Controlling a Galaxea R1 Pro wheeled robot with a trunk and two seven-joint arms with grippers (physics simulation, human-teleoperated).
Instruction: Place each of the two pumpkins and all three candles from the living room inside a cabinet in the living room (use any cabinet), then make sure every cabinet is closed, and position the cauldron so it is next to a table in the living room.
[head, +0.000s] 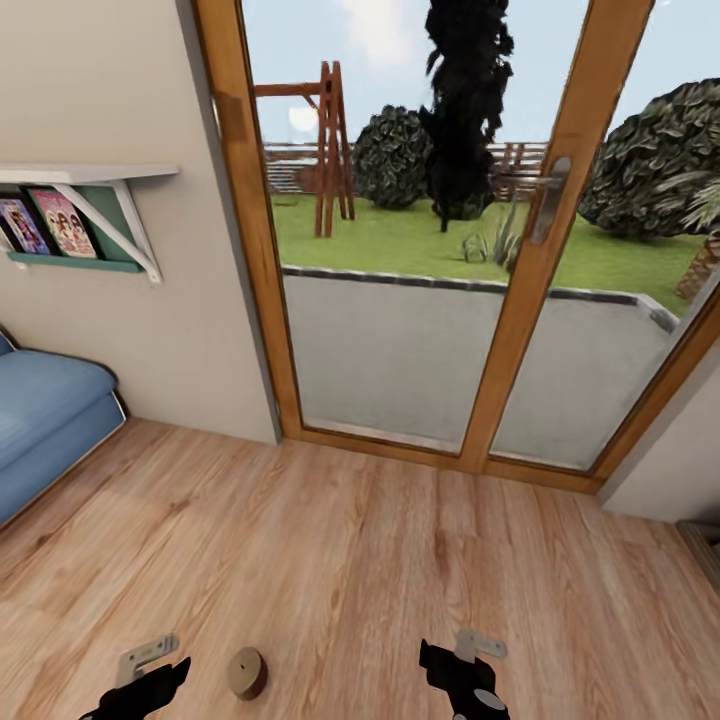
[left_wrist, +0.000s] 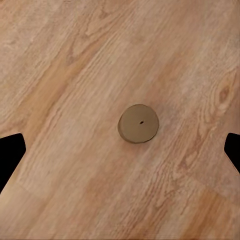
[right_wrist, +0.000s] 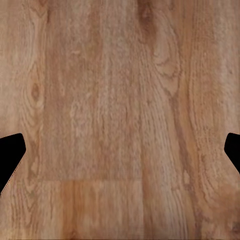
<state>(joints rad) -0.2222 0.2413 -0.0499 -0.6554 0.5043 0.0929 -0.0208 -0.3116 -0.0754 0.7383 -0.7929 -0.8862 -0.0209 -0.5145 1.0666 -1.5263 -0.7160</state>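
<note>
**Candle on the boards, glass doors ahead**

Head view: you face wood-framed glass doors (head: 480, 250) giving onto a lawn with a wooden swing frame (head: 325, 150) and dark shrubs. A white wall shelf (head: 90, 175) with picture books beneath it hangs at the left, above the corner of a blue sofa (head: 40, 420). On the plank floor (head: 350, 540) a short tan candle (head: 246, 672) lies between your two arms, nearer the left one. The left gripper (head: 140, 675) and the right gripper (head: 470, 660) hang low over the boards, well apart; from here you cannot tell how wide either stands.

Left wrist view: the candle (left_wrist: 138, 123) sits on the floor (left_wrist: 75, 60), its round face with a dark wick dot turned to the camera. The dark fingertips (left_wrist: 10, 155) show at both edges of the picture, spread wide, holding nothing, apart from the candle.

Right wrist view: bare plank floor (right_wrist: 120, 100) lies below, and the fingertips (right_wrist: 10, 155) again stand at the far edges, spread wide and empty.
</note>
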